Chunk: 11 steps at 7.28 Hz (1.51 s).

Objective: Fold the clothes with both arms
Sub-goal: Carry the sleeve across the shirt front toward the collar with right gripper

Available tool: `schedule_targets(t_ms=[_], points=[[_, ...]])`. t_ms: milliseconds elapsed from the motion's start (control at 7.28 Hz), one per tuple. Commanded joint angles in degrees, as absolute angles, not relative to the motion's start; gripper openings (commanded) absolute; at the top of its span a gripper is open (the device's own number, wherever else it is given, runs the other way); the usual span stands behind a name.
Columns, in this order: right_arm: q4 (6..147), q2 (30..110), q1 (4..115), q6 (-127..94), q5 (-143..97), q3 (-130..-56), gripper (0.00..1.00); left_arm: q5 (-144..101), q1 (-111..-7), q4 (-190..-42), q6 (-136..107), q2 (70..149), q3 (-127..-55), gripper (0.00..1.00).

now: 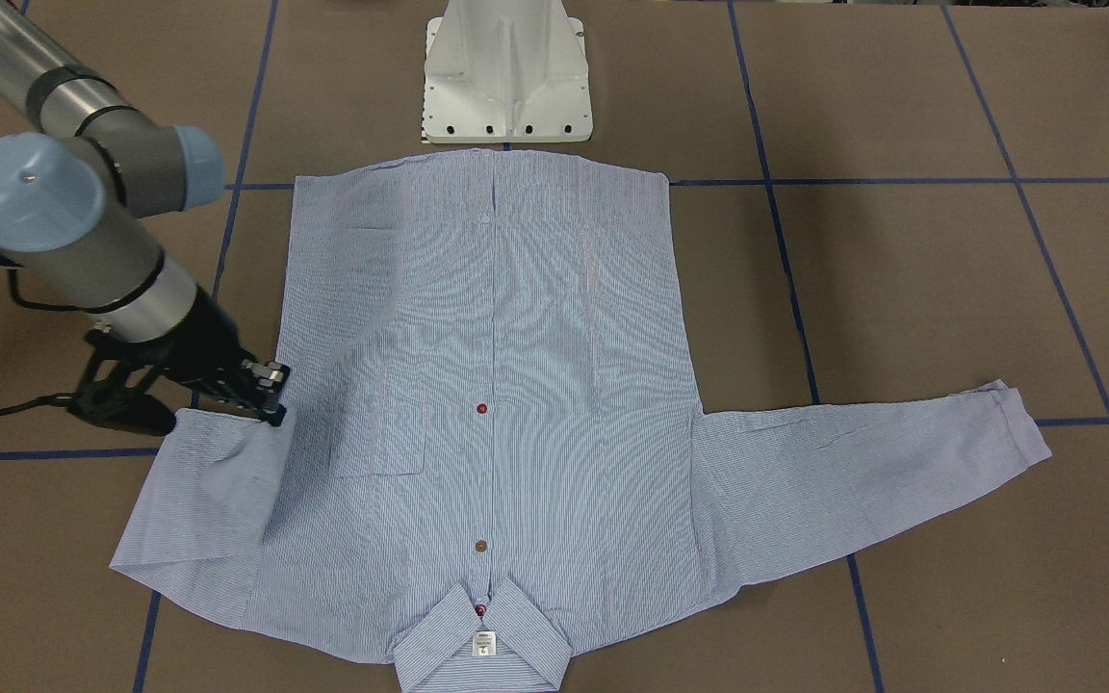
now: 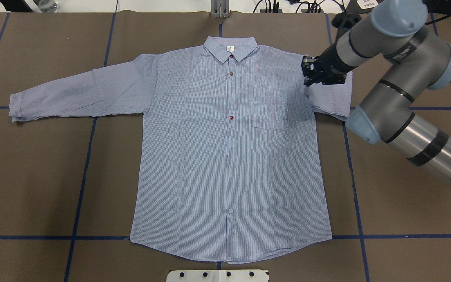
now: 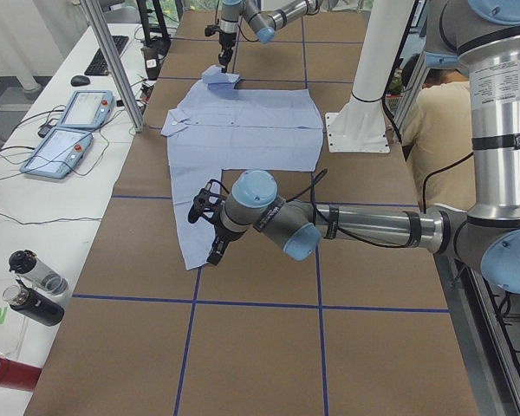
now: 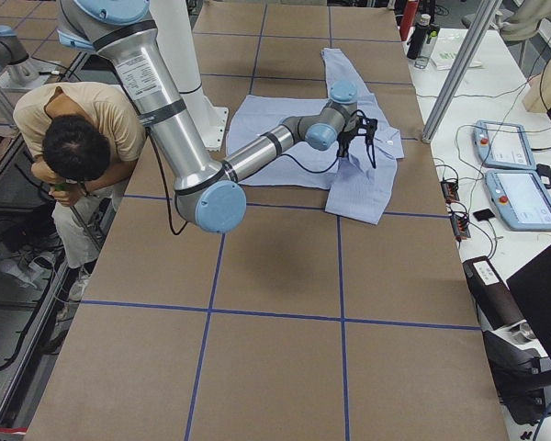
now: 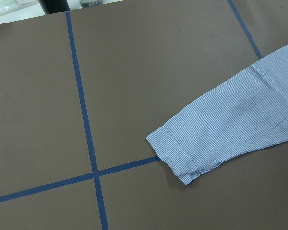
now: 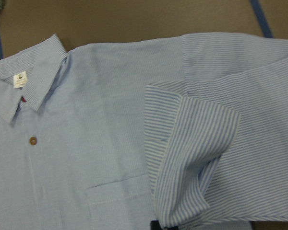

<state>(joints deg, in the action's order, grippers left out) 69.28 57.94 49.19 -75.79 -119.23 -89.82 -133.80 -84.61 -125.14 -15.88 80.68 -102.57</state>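
The light blue striped shirt (image 2: pixel 229 156) lies flat and face up on the brown table, collar (image 2: pixel 230 49) at the far edge. Its sleeve (image 2: pixel 80 92) on my left stretches out straight, and its cuff (image 5: pixel 175 153) shows in the left wrist view. My right gripper (image 2: pixel 312 73) is shut on the other sleeve's cuff (image 6: pixel 192 158) and holds it folded in over the shoulder, well above the fabric. The left gripper (image 3: pixel 204 208) hovers beyond the outstretched sleeve. It shows only in the exterior left view, and it is open.
The white pedestal base (image 1: pixel 506 77) stands at the shirt's hem. A person (image 4: pixel 73 138) crouches beside the table behind the robot. Control tablets (image 3: pixel 69 130) and bottles (image 3: pixel 35 286) lie on the white side bench. Blue tape lines (image 2: pixel 88 149) cross the table.
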Motion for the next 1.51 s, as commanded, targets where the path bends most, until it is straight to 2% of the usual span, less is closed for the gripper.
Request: schedule_targets(t_ms=[0, 412, 1098, 1236, 1373], points=[[71.2, 47.3, 43.6, -77.7, -114.1, -84.7, 0.0, -133.8, -84.6, -125.3, -15.8, 80.3, -103.2, 0.99], [70.8, 35.1, 38.6, -82.4, -106.8, -73.8, 0.0, -133.8, -84.6, -125.3, -15.8, 80.2, -103.3, 0.99], [70.7, 32.9, 36.5, -82.4, -104.7, -71.7, 0.0, -133.7, -84.6, -125.3, -16.2, 80.2, -104.0, 0.99], [70.7, 32.4, 35.3, -82.4, -102.0, -71.4, 0.21, -133.7, -84.6, -125.2, -16.3, 80.2, -103.9, 0.99], [70.7, 29.6, 34.2, -82.4, -98.8, -67.7, 0.9, -133.7, -84.6, -125.2, -16.3, 80.2, -104.0, 0.99]])
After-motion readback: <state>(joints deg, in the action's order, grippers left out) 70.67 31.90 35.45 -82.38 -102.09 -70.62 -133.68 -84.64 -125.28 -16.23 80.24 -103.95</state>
